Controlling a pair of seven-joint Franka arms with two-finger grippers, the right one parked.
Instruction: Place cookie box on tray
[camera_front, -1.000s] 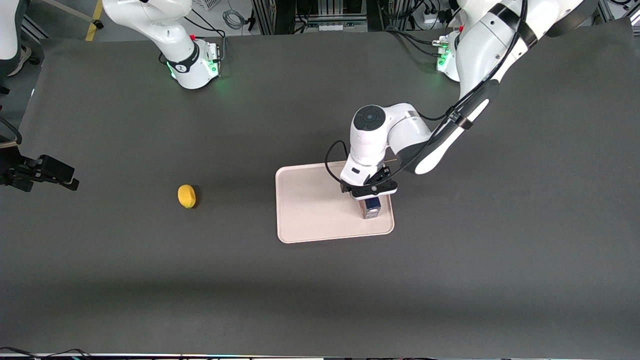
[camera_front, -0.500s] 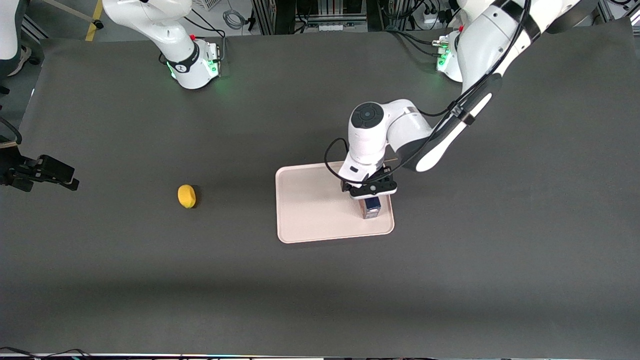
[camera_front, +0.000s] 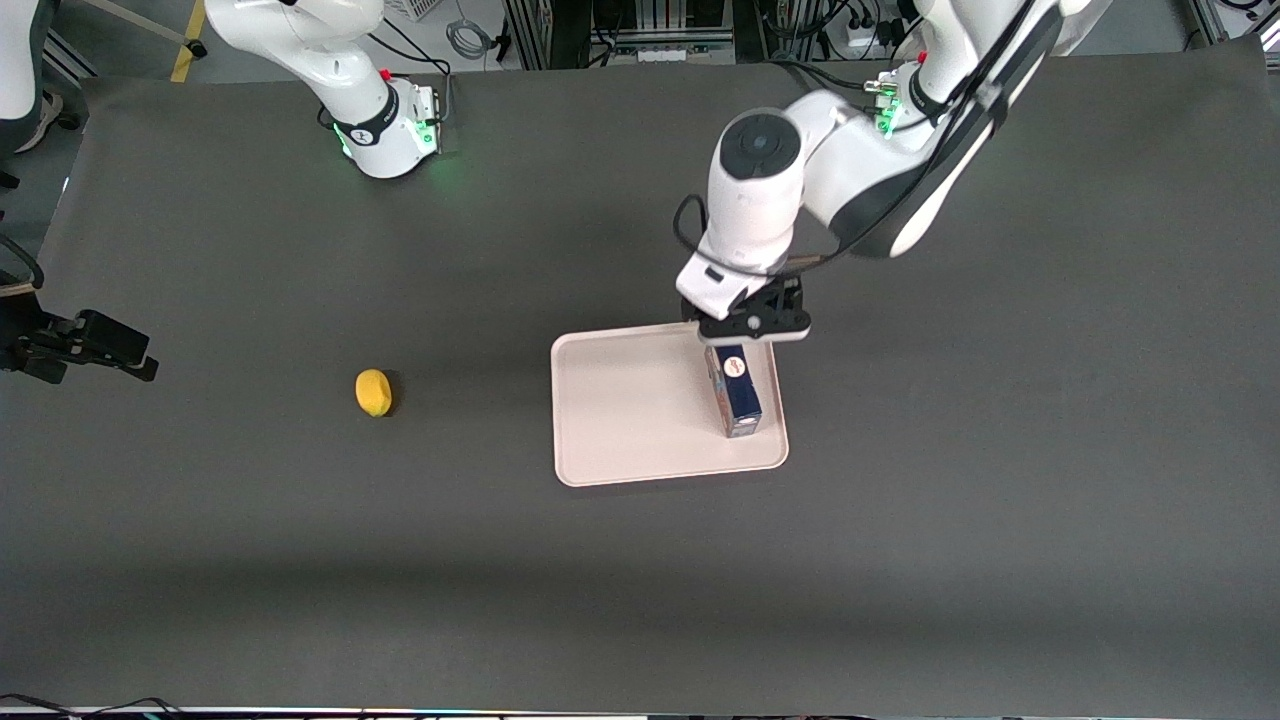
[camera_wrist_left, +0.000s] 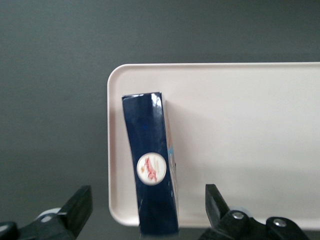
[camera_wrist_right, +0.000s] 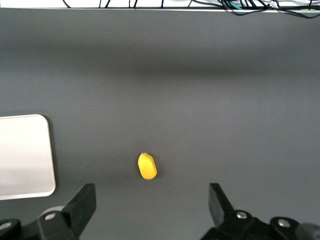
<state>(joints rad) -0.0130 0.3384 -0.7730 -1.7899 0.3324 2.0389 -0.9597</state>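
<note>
Lying flat on tray (camera_front: 620, 420), cookie box (camera_front: 736, 392); above it, wide-open, empty pincer (camera_front: 752, 327).

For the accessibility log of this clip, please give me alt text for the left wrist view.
A dark navy-blue cookie box with a round white-and-orange mark lies on a pale pinkish-white tray, close to one rounded corner, one end reaching the rim. The open end effector hangs above it, its fingers apart and clear of the box, over a dark grey table.

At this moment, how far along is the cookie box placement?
Done: the cookie box lies on the tray, near its edge toward the working arm. In hand: nothing; the gripper is open above the box's farther end. Left: only clearing the arm.
</note>
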